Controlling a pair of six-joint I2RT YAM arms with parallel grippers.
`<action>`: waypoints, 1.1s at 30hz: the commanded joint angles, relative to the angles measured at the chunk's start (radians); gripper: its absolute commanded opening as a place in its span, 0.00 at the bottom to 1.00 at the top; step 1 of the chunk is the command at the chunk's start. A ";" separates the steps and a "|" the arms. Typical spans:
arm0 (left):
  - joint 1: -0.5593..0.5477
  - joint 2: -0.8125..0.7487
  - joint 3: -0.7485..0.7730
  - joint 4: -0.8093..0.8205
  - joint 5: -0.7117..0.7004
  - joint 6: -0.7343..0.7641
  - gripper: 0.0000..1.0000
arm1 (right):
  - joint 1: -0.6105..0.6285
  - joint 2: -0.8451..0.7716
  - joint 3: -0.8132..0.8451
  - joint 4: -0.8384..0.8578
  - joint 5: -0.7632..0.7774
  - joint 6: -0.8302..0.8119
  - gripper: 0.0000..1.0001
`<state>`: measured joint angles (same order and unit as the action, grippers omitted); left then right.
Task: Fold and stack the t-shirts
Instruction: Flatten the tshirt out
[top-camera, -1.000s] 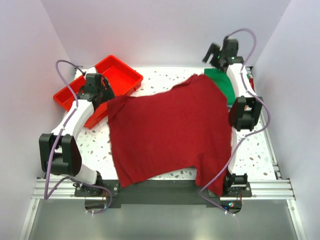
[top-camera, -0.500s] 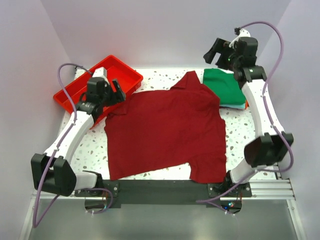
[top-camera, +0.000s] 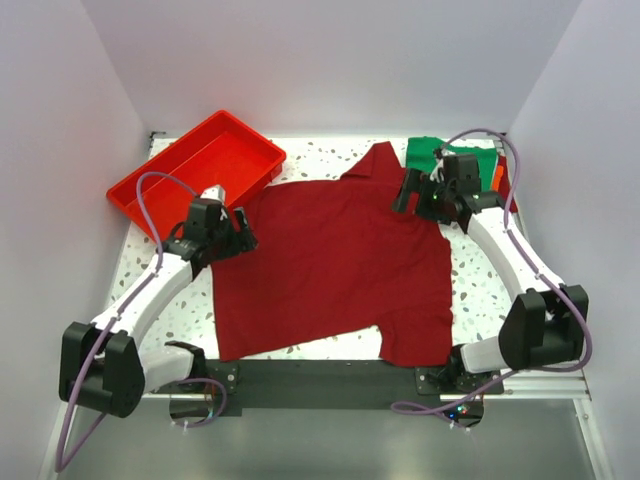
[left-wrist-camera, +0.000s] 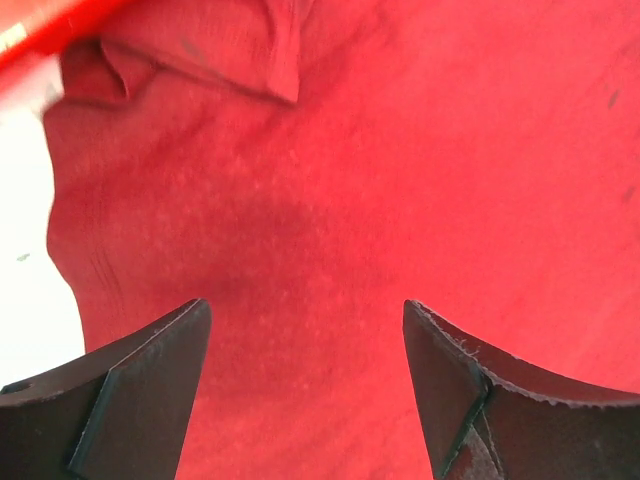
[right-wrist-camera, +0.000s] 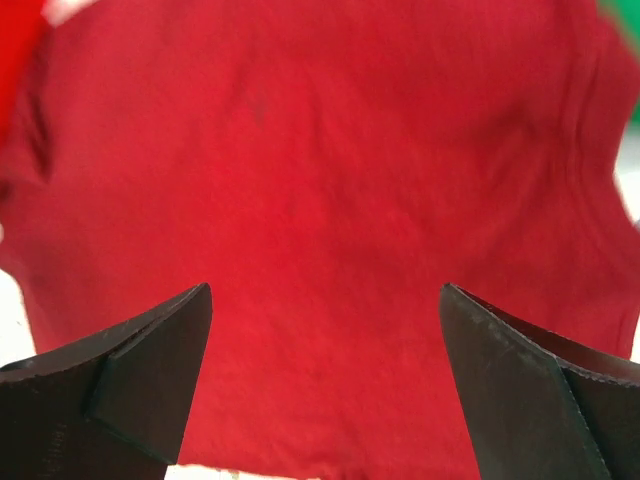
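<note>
A dark red t-shirt (top-camera: 335, 265) lies spread flat across the middle of the table, one sleeve pointing to the back. My left gripper (top-camera: 240, 228) hovers over its left upper edge, open, with only cloth (left-wrist-camera: 400, 180) showing between the fingers (left-wrist-camera: 150, 390). My right gripper (top-camera: 408, 190) hangs over the shirt's right upper corner, open and empty, with red cloth (right-wrist-camera: 320, 150) below it. A folded green t-shirt (top-camera: 440, 152) rests at the back right, and an orange and red cloth edge (top-camera: 497, 175) peeks out beside it.
A bright red plastic tray (top-camera: 200, 165) stands at the back left, its rim (left-wrist-camera: 30, 25) just beyond the shirt's sleeve. Speckled white tabletop (top-camera: 490, 270) shows right of the shirt. Purple walls close in three sides.
The shirt has settled flat on the table. The right arm came down from the back right corner to the shirt's right edge; the left arm drew back toward the near side. Both jaws widened.
</note>
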<state>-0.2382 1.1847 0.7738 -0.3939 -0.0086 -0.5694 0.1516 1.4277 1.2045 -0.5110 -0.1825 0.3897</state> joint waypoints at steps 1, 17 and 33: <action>-0.006 -0.025 -0.050 0.019 0.042 -0.037 0.82 | 0.000 -0.087 -0.087 0.014 -0.014 0.005 0.99; -0.001 0.130 -0.199 0.199 0.130 -0.095 0.85 | 0.000 0.040 -0.249 0.058 -0.023 0.005 0.99; 0.057 0.332 -0.059 0.225 0.121 -0.037 0.86 | 0.000 0.235 -0.204 0.101 0.044 -0.029 0.98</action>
<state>-0.2020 1.4624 0.6846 -0.1566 0.1337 -0.6437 0.1513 1.6184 0.9569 -0.4465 -0.1551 0.3763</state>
